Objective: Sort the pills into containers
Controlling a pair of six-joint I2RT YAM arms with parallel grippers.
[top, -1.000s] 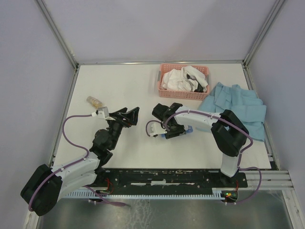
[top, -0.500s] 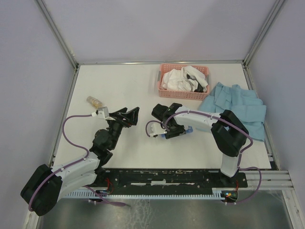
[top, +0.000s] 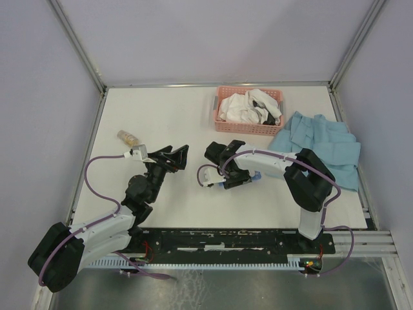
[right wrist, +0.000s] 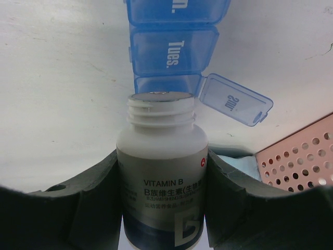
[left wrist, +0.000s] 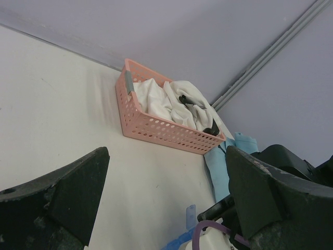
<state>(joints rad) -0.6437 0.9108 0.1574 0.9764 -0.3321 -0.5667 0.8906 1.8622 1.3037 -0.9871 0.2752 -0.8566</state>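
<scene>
You are in a robot lab cell: a white bench [top: 161, 116] boxed in by plain lilac panels [top: 213, 39] on aluminium rails [top: 77, 45].

Light's bright and even, coming from overhead, so the white table [top: 168, 123] looks a bit washed out and my arms only throw soft, faint shadows. No harsh glare anywhere. In the left wrist view my left tool [left wrist: 166, 182] is just dark, mushy, out-of-focus bulk at the bottom, while the pink basket [left wrist: 156, 130] further off is crisp. Right wrist view bows at the edges; the white bottle [right wrist: 161, 172] label is sharp, and its silvery top has a dull sheen.
</scene>
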